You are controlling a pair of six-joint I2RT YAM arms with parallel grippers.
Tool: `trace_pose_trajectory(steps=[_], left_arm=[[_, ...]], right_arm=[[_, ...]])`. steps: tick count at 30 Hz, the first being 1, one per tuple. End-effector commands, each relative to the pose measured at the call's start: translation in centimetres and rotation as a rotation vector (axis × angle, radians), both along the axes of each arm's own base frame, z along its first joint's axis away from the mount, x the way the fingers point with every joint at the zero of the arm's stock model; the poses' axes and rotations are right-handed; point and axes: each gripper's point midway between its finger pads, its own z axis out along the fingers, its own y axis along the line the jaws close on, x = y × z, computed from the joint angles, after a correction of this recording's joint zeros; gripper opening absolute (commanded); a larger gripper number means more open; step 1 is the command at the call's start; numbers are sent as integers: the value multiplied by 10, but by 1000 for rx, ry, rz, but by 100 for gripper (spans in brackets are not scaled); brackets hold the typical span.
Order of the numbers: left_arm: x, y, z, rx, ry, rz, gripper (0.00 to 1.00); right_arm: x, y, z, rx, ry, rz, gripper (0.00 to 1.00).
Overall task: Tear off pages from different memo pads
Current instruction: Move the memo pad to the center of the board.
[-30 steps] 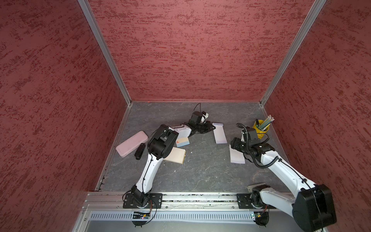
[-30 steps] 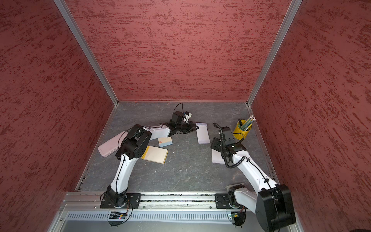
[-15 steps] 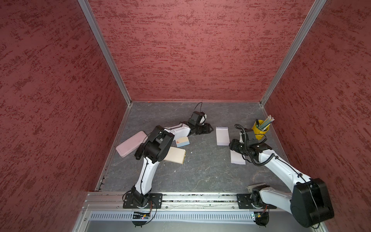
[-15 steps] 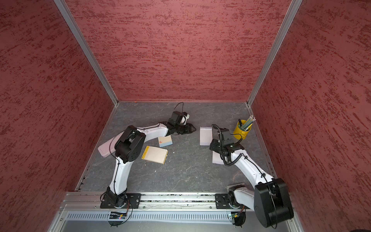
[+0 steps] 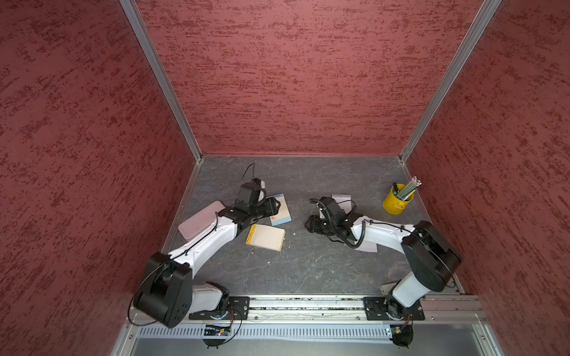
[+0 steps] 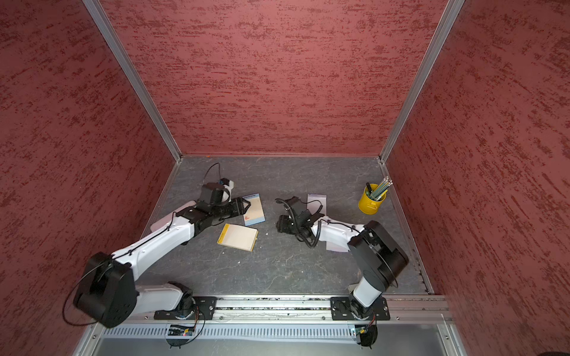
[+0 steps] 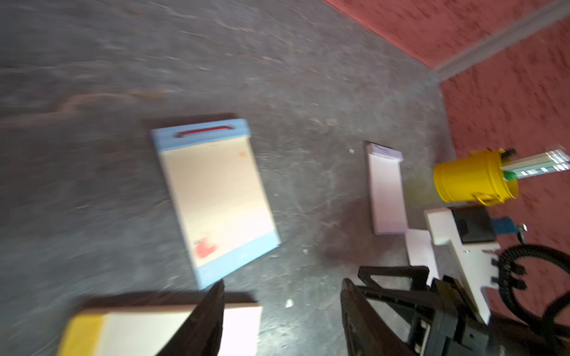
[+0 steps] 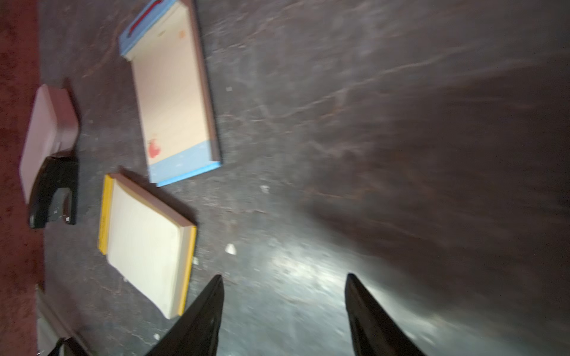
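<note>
Across the grey surface (image 5: 308, 271): twelve o'clock is the back wall, six the rail; three memo pads lie flat, none touching another.
Left arm (image 5: 209, 240): reaches from seven o'clock toward the middle.
Right arm (image 5: 385, 234): reaches from five o'clock toward the middle.
Left claw (image 7: 282, 282): jaws wide, nothing between them; at the nine o'clock edge of the blue-bordered pad, contact not clear.
Right claw (image 8: 284, 276): jaws wide and empty, over bare surface at three o'clock of the middle, pointing at the two cream pads.
Pink case (image 5: 200, 220): nine o'clock, partly beneath the left arm.
Yellow-banded pad (image 5: 266, 237): by the middle, toward eight o'clock.
Blue-bordered pad (image 5: 281, 211): just beside the yellow-banded pad, on its twelve o'clock side.
Lavender pad (image 7: 387, 191): one o'clock, partly hidden by the right arm in both top views.
Lavender page (image 5: 367, 246): loose at four o'clock, partly under the right arm; no cream pages that I can make out.
Yellow cup (image 5: 398, 202): two o'clock, holding pencils.
Step in hand: likely lining up on a cream pad, one claw to pin, one to peel.
Doing it well: press down on the bound band first, since a light pad will probably slide; pinch only the top sheet at a free corner, then pull low and steadily toward the binding.
Risk: a deep pinch probably takes several sheets or lifts the whole pad.
</note>
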Motion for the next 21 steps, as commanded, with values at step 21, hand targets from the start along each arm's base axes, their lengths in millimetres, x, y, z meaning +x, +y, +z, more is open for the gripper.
trace_pose_trajectory(steps=[21], left_arm=[[-30,128,37,-26,-70,315,94]], right_arm=[[-50,195,10,258,150,265,59]])
